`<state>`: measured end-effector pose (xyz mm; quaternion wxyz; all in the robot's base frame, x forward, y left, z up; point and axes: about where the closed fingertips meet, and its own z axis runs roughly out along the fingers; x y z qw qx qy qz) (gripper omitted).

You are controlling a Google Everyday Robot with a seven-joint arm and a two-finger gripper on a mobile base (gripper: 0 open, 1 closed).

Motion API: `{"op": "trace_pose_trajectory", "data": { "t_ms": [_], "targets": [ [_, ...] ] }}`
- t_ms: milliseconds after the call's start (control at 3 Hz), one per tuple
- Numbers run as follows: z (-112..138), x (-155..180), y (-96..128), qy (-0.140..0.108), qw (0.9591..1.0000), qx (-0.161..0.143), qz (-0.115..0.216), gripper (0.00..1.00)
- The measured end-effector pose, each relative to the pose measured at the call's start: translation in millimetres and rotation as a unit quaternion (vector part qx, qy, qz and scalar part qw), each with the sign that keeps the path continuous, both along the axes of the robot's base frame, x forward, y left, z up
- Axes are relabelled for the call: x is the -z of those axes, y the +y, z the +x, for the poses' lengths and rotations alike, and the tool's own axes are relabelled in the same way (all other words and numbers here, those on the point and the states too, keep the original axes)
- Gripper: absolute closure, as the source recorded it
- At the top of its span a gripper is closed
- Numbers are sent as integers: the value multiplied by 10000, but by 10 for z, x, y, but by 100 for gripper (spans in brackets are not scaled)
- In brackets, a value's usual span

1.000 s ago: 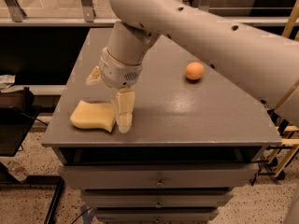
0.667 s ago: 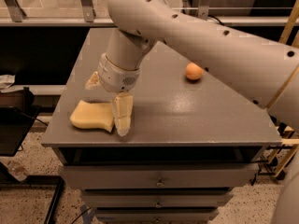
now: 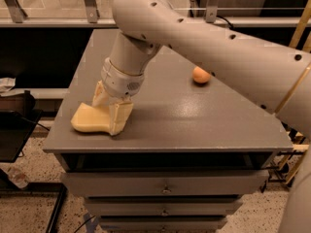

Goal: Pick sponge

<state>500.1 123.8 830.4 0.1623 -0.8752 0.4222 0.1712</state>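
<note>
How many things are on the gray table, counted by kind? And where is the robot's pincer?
Sponge: 1
Orange fruit: 1
Total: 2 on the table
The pincer is low over the sponge's right end.

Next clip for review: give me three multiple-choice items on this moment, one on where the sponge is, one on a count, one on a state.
1. Where on the table is the sponge?
A) back right
B) front left
C) dead centre

2. How many orange fruit are on the table?
A) none
B) three
C) one

3. The sponge is:
A) resting on the table
B) held high in the air
C) inside a drawer

Answers:
1 B, it lies by the front left edge as the camera sees it, with the gripper down at its right end.
2 C, a single orange fruit sits further back.
3 A, its underside meets the table.
</note>
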Motion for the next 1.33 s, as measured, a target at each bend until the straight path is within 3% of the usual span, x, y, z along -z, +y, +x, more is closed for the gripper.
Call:
{"op": "trace_pose_trajectory", "data": {
  "t_ms": [667,1000,1333],
  "targets": [
    [198,-309,-193,-139,9990,241,358,94],
    [315,-476,-318,-194,9975,367,578,100],
    [354,-549,-351,-293,9967,388,642,100]
  ]
}}
